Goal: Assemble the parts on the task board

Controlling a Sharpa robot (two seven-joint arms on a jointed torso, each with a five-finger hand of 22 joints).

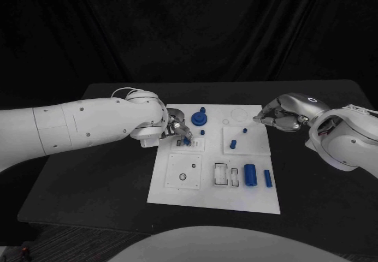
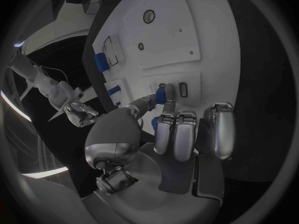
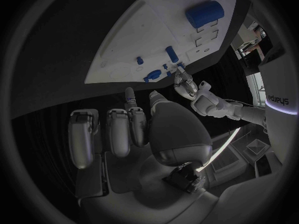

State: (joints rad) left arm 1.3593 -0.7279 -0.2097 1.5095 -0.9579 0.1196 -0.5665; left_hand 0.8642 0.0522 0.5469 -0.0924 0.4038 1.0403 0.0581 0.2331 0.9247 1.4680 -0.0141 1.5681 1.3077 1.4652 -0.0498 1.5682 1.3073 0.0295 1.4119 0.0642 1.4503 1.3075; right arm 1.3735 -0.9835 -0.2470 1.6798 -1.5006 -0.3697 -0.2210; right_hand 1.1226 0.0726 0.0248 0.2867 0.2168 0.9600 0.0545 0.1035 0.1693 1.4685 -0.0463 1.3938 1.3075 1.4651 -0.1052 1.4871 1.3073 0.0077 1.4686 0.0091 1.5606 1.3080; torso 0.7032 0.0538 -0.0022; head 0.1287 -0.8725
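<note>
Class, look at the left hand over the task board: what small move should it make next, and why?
Probably a short push straight down. The left hand pinches a small blue part at its fingertips, right over a small plate with slots on the task board. The part looks near the slot, though whether it is seated cannot be told.

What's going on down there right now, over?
Left hand pinching a small blue part over the board. Right hand curled, holding nothing, at board's far right corner. Nothing in the way.

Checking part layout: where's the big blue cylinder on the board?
Head view: the big blue cylinder lies in the task board's near-right area, between the rectangular slots and a slimmer blue pin.
</note>
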